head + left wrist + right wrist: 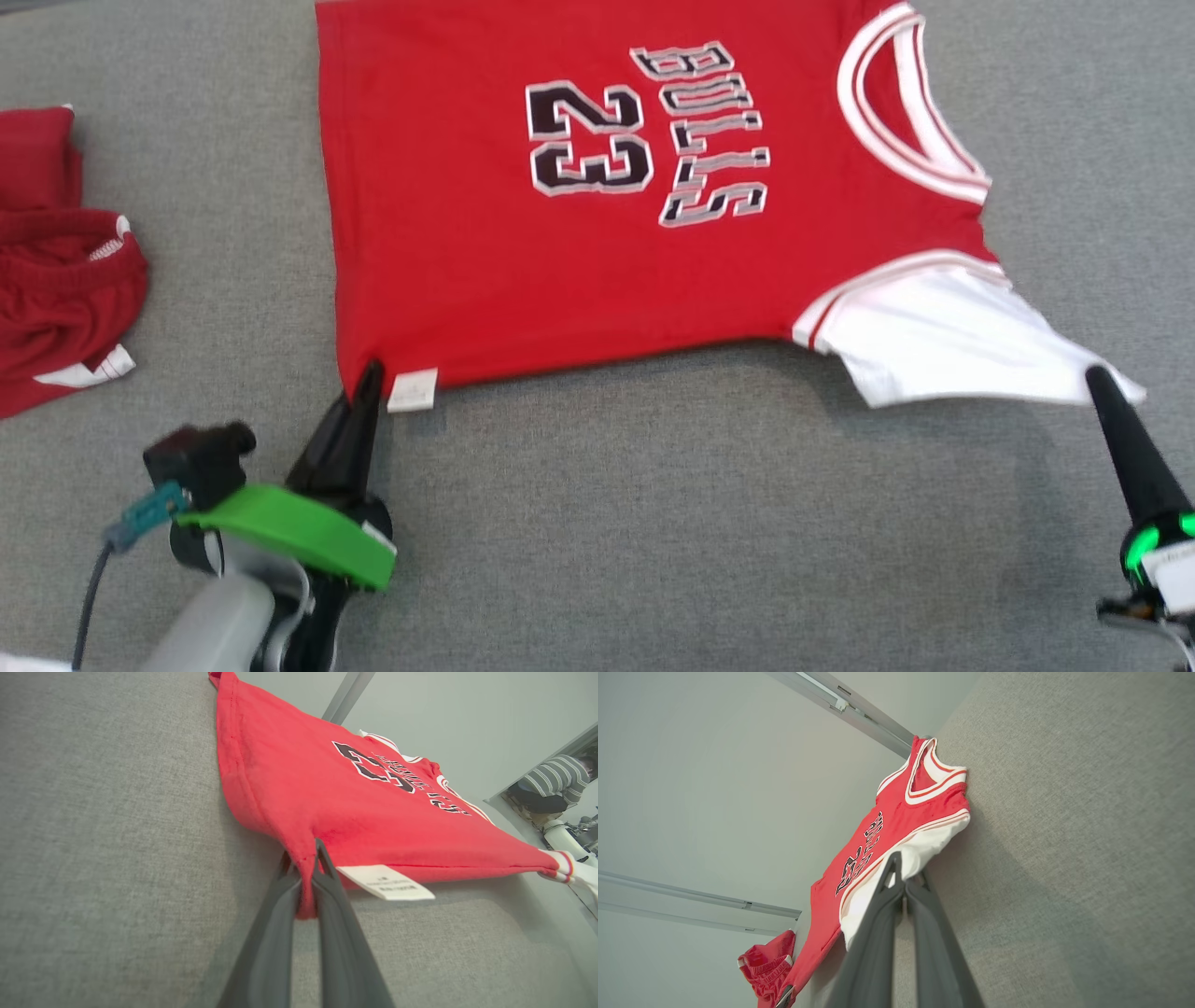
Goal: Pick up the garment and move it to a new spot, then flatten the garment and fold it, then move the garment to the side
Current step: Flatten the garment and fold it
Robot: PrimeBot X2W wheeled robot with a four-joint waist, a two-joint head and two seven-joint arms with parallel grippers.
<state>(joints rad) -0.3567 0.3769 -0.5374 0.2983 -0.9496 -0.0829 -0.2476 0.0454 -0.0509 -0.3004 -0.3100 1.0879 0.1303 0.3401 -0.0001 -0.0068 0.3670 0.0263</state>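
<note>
The garment (523, 252) is a red basketball jersey with "23" and "BULLS" print, a white-trimmed neck and a white sleeve, spread on the grey table. My left gripper (372, 375) is shut on its near hem corner beside a white label (413, 390); the left wrist view shows red cloth (327, 807) pinched between the fingers of that gripper (303, 858). My right gripper (1098, 381) is shut on the tip of the white sleeve (952, 336), and in the right wrist view this gripper (906, 877) pinches white fabric (920, 851).
A second red garment (56, 271) lies bunched at the table's left edge, also seen as a red heap (768, 966). Bare grey table surface (709, 523) spreads in front of the jersey. A person in a striped top (556, 781) is in the background.
</note>
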